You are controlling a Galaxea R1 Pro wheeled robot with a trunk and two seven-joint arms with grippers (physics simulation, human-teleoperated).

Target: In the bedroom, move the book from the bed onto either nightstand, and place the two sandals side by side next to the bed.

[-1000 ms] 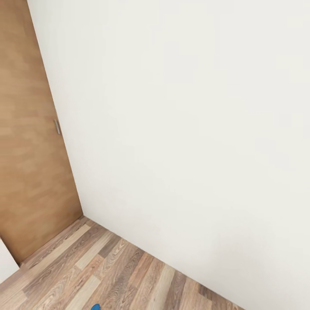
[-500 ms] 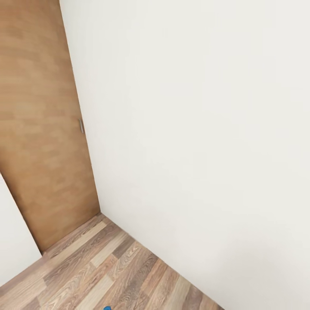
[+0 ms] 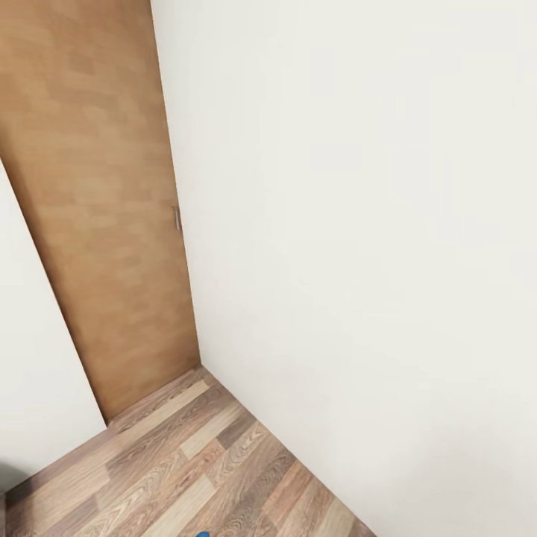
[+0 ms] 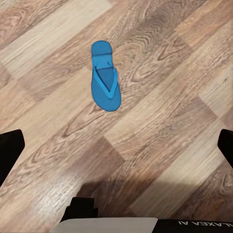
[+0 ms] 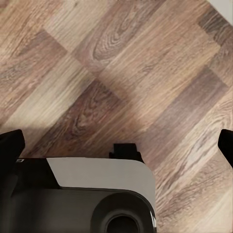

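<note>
One thin flat bright blue flip-flop sandal (image 4: 105, 75) lies sole-down on the light-brown wood-plank floor (image 4: 160, 111) in our left wrist view, with bare boards all round it and nothing touching it. Our left gripper (image 4: 116, 145) hangs above that floor with its two dark fingers (image 4: 9, 150) spread wide at the picture's edges and nothing between them; the sandal lies ahead of them, well apart. A grey part of our own base shows beneath the gripper. Our right gripper (image 5: 116, 145) is likewise spread wide and holds nothing, over bare planks and the rounded grey-and-white body of our base (image 5: 97, 194). From the head we face a room corner: a plain white wall (image 3: 358, 224) meets a brown wooden door (image 3: 104, 209) bearing a small metal handle (image 3: 177, 218), and a sliver of blue (image 3: 202, 534) sits at the bottom edge on the floor.
</note>
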